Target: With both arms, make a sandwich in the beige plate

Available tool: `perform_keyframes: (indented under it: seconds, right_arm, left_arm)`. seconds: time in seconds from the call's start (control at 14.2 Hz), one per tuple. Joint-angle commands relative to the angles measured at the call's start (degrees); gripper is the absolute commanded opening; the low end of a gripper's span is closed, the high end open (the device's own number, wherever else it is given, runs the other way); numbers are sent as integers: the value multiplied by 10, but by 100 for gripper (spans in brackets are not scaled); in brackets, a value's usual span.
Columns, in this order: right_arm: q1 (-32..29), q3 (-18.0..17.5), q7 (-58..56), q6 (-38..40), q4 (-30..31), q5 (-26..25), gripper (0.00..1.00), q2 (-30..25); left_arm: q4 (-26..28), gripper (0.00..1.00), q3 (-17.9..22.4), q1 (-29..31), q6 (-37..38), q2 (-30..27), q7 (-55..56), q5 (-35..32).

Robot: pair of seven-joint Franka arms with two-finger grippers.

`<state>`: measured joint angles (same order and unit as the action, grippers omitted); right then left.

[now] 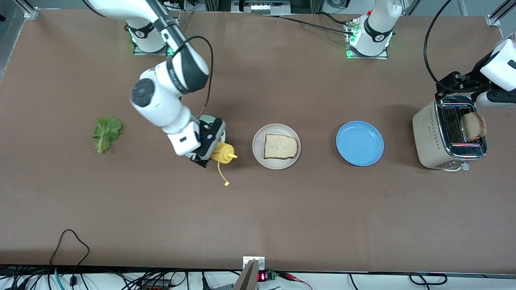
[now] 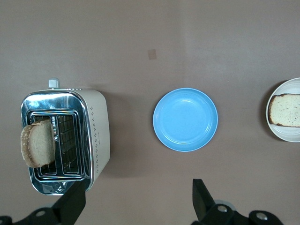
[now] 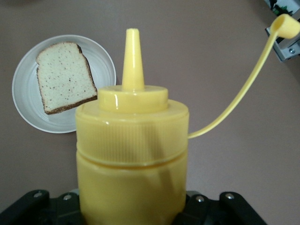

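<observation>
Right hand (image 1: 207, 155) pinching yellow bottle (image 1: 223, 153), nozzle pointing toward bread (image 1: 281, 146) on beige plate (image 1: 261, 137) just beside; left hand (image 2: 136, 204) spread over toaster (image 1: 445, 135).

**Materials and finishes on the surface**

The surface (image 1: 282, 221) is matt brown, with a flat, even look. The toaster (image 1: 433, 137) has matt cream sides and a mirror-bright chrome top. The squeeze bottle (image 3: 133, 159) is glossy yellow plastic with fine ribbing at the cap. The blue plate (image 2: 185, 119) is smooth and slightly shiny; the beige plate (image 1: 262, 155) looks satin. The bread slice (image 1: 281, 146) is porous and speckled; the lettuce leaf (image 1: 106, 133) is crinkled.
</observation>
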<state>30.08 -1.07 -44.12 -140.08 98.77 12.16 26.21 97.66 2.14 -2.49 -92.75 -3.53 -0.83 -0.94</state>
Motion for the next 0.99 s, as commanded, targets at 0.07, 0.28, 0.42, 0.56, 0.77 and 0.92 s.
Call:
perform_keyframes:
  seconds: [0.07,0.28,0.42,0.56,0.77,0.92]
  right_arm:
    - [60,6,146,62,-47,-170,38,25]
    - [102,7,180,135,-136,-230,38,85]
    - [121,7,208,155,-171,-266,38,117]
    - [138,8,221,158,-184,-292,38,137]
    - [159,9,223,176,-206,-337,38,162]
    - [173,9,222,233,-254,-363,38,190]
  left_arm:
    - [3,100,1,0,1,-6,-11,-9]
    - [3,100,1,0,1,-6,-11,-9]
    - [3,100,1,0,1,-6,-11,-9]
    - [3,100,1,0,1,-6,-11,-9]
    - [3,100,0,0,1,-6,-11,-9]
    - [3,100,-1,0,1,-6,-11,-9]
